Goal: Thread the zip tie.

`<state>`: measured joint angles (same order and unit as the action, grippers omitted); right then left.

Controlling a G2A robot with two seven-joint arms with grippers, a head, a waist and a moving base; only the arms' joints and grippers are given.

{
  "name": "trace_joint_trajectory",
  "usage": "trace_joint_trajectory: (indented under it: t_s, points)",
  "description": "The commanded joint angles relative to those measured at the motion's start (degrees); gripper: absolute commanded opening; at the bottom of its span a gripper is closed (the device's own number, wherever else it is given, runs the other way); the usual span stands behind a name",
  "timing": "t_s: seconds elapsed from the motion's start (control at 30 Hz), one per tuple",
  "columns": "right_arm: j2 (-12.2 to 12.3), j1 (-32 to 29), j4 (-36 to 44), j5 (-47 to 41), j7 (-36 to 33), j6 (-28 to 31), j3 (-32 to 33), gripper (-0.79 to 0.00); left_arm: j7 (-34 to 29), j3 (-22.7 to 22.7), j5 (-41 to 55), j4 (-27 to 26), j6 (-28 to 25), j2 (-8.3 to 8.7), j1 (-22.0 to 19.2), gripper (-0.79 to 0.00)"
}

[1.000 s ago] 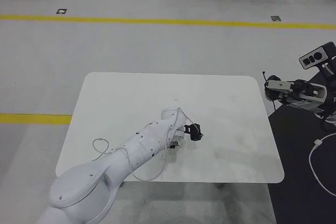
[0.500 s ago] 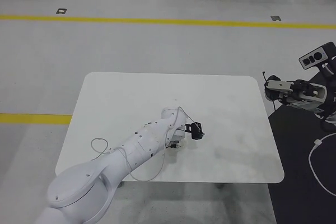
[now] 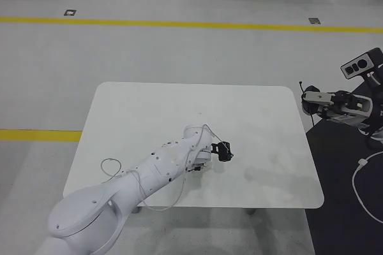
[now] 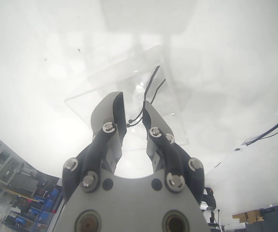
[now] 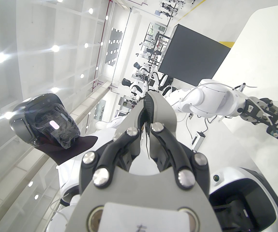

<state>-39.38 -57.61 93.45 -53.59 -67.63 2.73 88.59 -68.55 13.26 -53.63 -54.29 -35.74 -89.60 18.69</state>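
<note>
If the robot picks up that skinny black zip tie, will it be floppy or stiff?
Probably bendy but springy: the zip tie lies in gentle curves, not limp folds. It looks very thin, so it is likely very light. It may also slip from the wide-padded left hand, which is open.

Bright ceiling lamps (image 5: 56,48) (star flares); table (image 4: 32,49) washed out w/ glare.

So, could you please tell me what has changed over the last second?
The left arm shifted its shoulder end slightly leftward and nearer the robot, while the left gripper hardly moved. Nothing was visibly taken or released; the gripper stayed over the middle of the table.
</note>
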Motion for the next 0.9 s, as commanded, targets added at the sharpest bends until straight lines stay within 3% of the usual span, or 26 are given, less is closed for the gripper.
trace_joint_trajectory:
  t_s: [0.0,0.4,0.87]
  points:
    - [0.0,0.0,0.0,0.0,0.0,0.0,0.0,-0.785,-0.2,-0.3,0.4,-0.7,0.2,0.26,0.0,-0.622]
    - [0.0,0.0,0.0,0.0,0.0,0.0,0.0,-0.785,-0.4,-1.0,1.8,-1.0,0.4,1.26,-0.3,-0.625]
    - [0.0,0.0,0.0,0.0,0.0,0.0,0.0,-0.785,0.3,-1.2,1.3,0.4,-0.3,0.23,-0.2,-0.613]
